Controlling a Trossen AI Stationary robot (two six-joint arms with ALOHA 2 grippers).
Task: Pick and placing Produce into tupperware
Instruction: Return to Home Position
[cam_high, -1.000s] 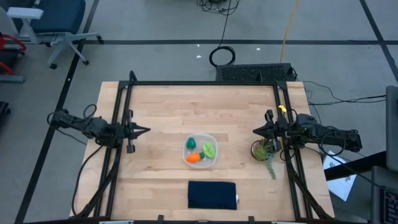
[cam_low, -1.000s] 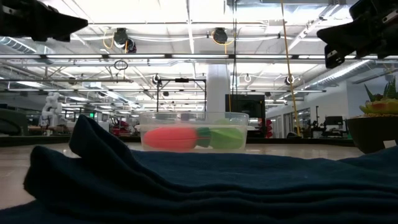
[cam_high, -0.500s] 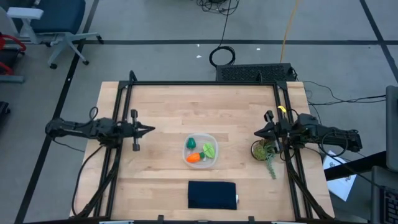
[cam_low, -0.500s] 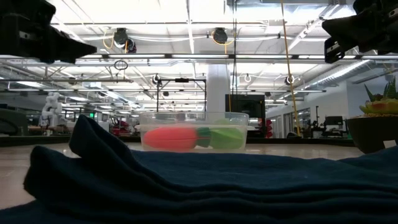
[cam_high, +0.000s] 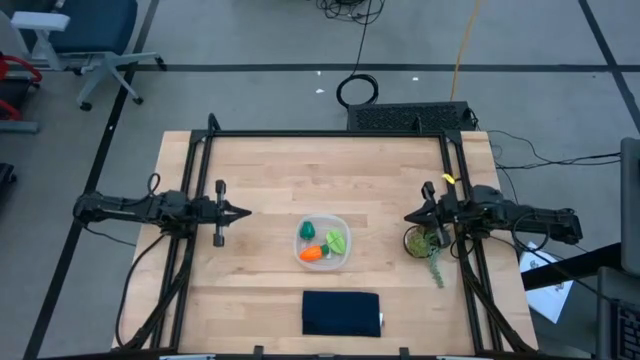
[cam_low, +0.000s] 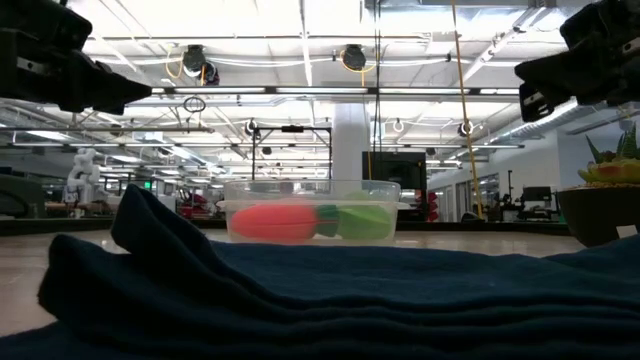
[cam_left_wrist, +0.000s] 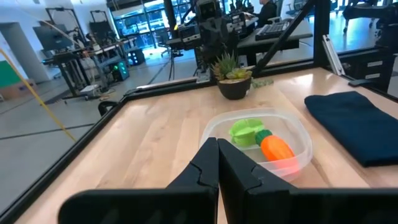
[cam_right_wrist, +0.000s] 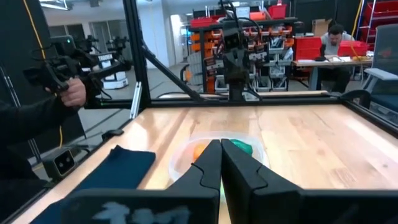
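Observation:
The clear tupperware (cam_high: 322, 242) sits in the table's middle and holds all three toy foods: the dark green piece (cam_high: 308, 230), the yellow-green leafy piece (cam_high: 335, 241) and the orange carrot (cam_high: 312, 255). In the low view the tupperware (cam_low: 312, 210) shows the carrot (cam_low: 272, 222) inside. My left gripper (cam_high: 243, 211) hovers shut over the table left of the tupperware, pointing toward it; in the left wrist view my left gripper (cam_left_wrist: 217, 149) is shut with the tupperware (cam_left_wrist: 258, 146) beyond. My right gripper (cam_high: 409, 214) hovers shut to the tupperware's right; my right gripper (cam_right_wrist: 221, 149) shows closed fingers.
A dark navy cloth (cam_high: 341, 313) lies near the table's front edge. A spiky potted plant (cam_high: 423, 243) stands just under the right arm, close to the right gripper. A black frame rail (cam_high: 320, 134) borders the table. A person (cam_right_wrist: 37, 124) sits beyond the table.
My left gripper has moved toward the table's right, closer to the tupperware, and come down a little, staying shut. My right gripper has held its place apart from a slight shift. The tupperware and the foods have not moved.

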